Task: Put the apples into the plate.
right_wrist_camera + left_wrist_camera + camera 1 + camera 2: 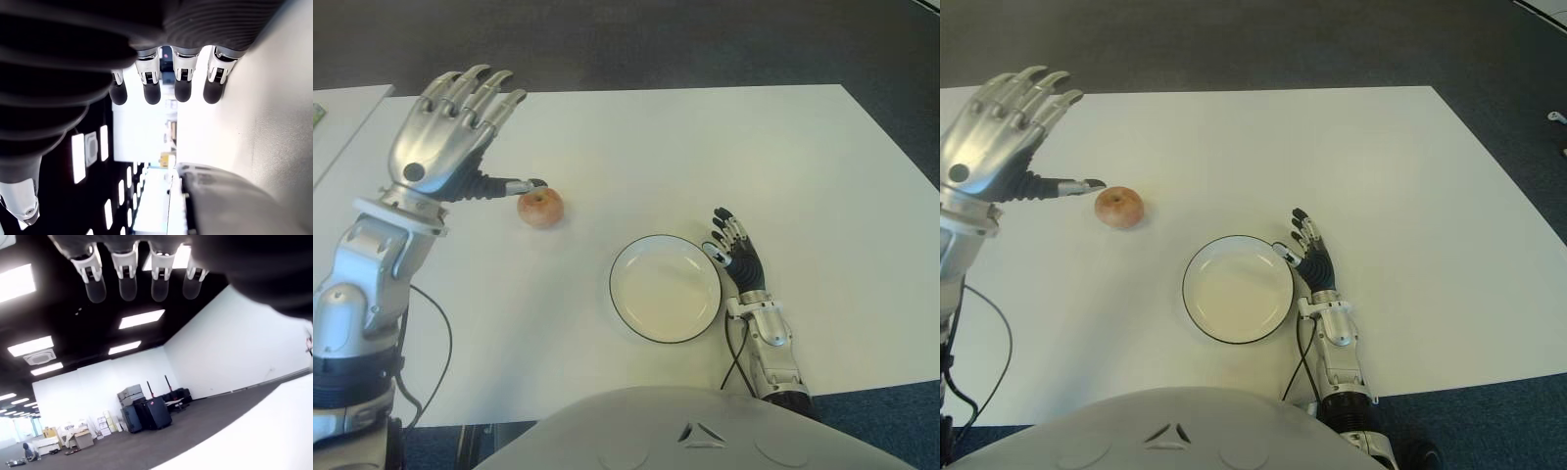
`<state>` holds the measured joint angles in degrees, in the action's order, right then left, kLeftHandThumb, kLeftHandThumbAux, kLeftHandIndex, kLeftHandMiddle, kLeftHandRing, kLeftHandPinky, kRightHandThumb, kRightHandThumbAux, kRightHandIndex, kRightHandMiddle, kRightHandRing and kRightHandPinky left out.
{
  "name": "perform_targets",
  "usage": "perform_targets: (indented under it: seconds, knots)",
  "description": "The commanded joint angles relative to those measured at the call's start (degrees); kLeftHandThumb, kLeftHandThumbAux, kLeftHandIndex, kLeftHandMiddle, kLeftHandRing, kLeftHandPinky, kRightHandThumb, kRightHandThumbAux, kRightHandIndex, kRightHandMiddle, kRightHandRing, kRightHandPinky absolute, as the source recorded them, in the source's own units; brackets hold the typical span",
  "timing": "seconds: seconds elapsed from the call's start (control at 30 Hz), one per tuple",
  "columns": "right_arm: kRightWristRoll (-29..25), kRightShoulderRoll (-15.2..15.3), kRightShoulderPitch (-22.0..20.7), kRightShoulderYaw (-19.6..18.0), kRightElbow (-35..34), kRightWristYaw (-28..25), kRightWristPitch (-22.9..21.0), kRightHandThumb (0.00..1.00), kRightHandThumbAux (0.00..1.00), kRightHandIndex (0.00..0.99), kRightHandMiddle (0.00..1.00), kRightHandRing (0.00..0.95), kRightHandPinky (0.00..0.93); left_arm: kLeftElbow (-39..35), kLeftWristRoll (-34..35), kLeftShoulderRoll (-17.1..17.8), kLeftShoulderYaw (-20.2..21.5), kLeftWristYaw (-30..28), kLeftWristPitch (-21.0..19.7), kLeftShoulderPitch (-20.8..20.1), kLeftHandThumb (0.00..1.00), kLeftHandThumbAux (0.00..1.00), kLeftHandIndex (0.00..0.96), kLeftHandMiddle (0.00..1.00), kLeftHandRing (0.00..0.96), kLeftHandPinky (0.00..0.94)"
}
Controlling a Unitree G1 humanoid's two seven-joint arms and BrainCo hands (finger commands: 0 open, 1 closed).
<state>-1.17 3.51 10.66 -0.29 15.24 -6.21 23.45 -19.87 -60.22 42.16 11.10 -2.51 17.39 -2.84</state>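
One reddish-yellow apple [540, 208] sits on the white table [656, 147], left of and a little behind the round white plate [665, 288] with a dark rim. My left hand [460, 122] hovers raised just left of the apple, fingers spread and holding nothing; its thumb tip [530, 184] reaches almost to the apple's top left. The left wrist view shows only straight fingers [128, 284] against the room. My right hand [734, 250] shows flat beside the plate's right edge, fingers extended [152, 90], nothing in it. The plate holds nothing.
A second white table's edge [342, 117] shows at the far left. Dark carpet [636, 44] lies beyond the table. Cables trail from both forearms near the table's front edge. My torso [695, 431] fills the bottom of the eye views.
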Motion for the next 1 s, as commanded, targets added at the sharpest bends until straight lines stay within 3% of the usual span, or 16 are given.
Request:
perform_targets:
  seconds: [0.03, 0.17, 0.27, 0.37, 0.5, 0.73, 1.0]
  knots:
    - [0.11, -0.57, 3.22, -0.07, 5.18, 0.41, -2.89, 0.109, 0.564, 0.0, 0.0, 0.0, 0.021, 3.97, -1.29, 4.38, -4.56, -4.23, 1.4, -2.07, 0.232, 0.235, 0.025, 0.016, 0.0, 0.004]
    - [-0.18, -0.42, 3.58, -0.42, 5.09, 0.37, -2.75, 0.107, 0.557, 0.0, 0.0, 0.0, 0.031, 8.96, -0.85, 7.22, -9.41, -9.41, 2.33, -6.85, 0.247, 0.232, 0.012, 0.005, 0.0, 0.001]
    - [-0.82, -0.26, 3.65, -0.98, 5.67, -0.03, -2.13, 0.106, 0.555, 0.0, 0.003, 0.004, 0.037, 16.64, -1.65, 7.51, -14.18, -12.05, 2.71, -12.63, 0.261, 0.236, 0.009, 0.001, 0.0, 0.0]
    - [-1.61, -0.13, 3.62, -1.46, 6.27, -0.61, -1.48, 0.107, 0.554, 0.0, 0.012, 0.008, 0.04, 19.88, -1.4, 7.99, -16.99, -14.62, 2.5, -15.73, 0.274, 0.243, 0.009, 0.0, 0.0, 0.0]
    - [-3.34, -0.06, 3.74, -2.19, 6.93, -1.94, -0.78, 0.117, 0.56, 0.0, 0.024, 0.013, 0.05, 32.9, -3.23, 7.43, -22.49, -10.46, 4.37, -20.55, 0.283, 0.246, 0.012, 0.0, 0.0, 0.0]
    - [-6.09, -0.39, 4.53, -3.23, 6.55, -3.77, -1.16, 0.144, 0.573, 0.0, 0.033, 0.016, 0.05, 39.17, -0.86, 6.77, -26.59, -5.9, 7.21, -21.38, 0.272, 0.235, 0.014, 0.0, 0.0, 0.0]
    - [-7.3, -0.56, 4.7, -4.1, 6.8, -4.96, -1.11, 0.147, 0.568, 0.0, 0.032, 0.011, 0.04, 42.51, -0.13, 6.23, -29.51, -2.03, 7.55, -21.74, 0.255, 0.233, 0.022, 0.0, 0.0, 0.017]
